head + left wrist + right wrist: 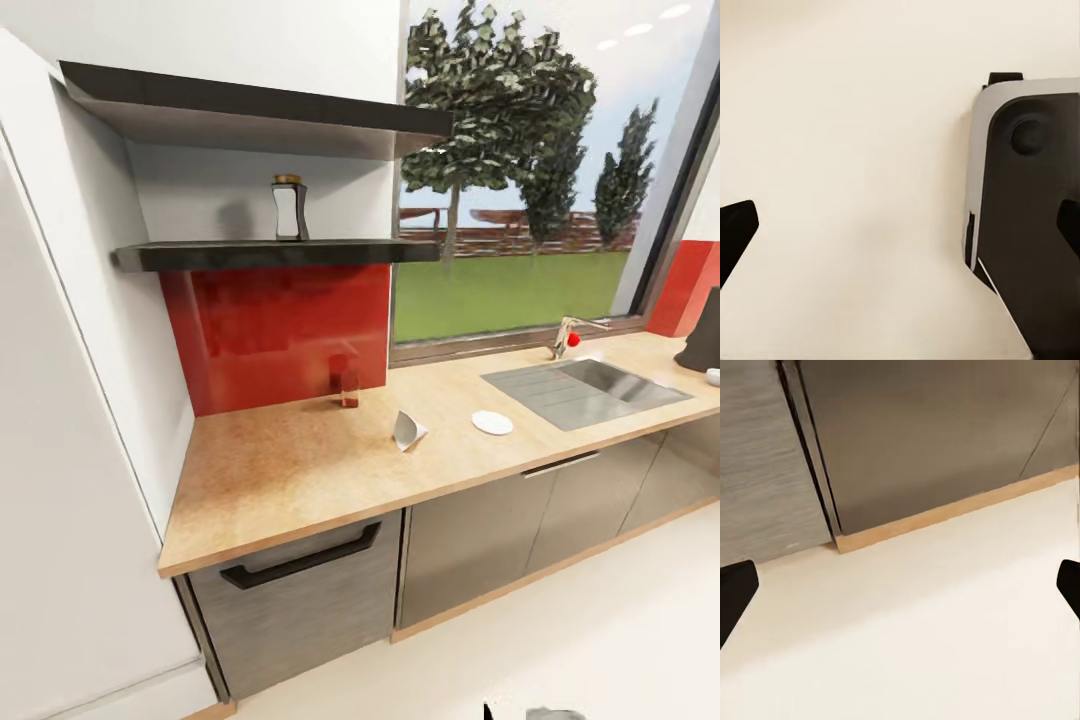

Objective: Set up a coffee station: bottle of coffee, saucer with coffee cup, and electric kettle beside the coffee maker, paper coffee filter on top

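Note:
The bottle of coffee (289,208), dark with a yellow cap, stands on the lower dark wall shelf (270,255). On the pale countertop (300,470) the white paper coffee filter (408,430) lies beside the white saucer (492,423). The dark coffee maker (705,338) is cut off at the far right edge, with the white coffee cup (713,376) at its foot. The electric kettle is out of view. My left gripper (900,232) hangs open over the pale floor. My right gripper (900,592) is open too, facing the cabinet fronts low down.
A steel sink (585,388) with a faucet (570,335) sits right of the saucer. A small reddish bottle (349,388) stands by the red backsplash. A white wall panel (70,480) bounds the counter's left end. Grey cabinets (930,435) are below; my base (1027,225) shows underneath.

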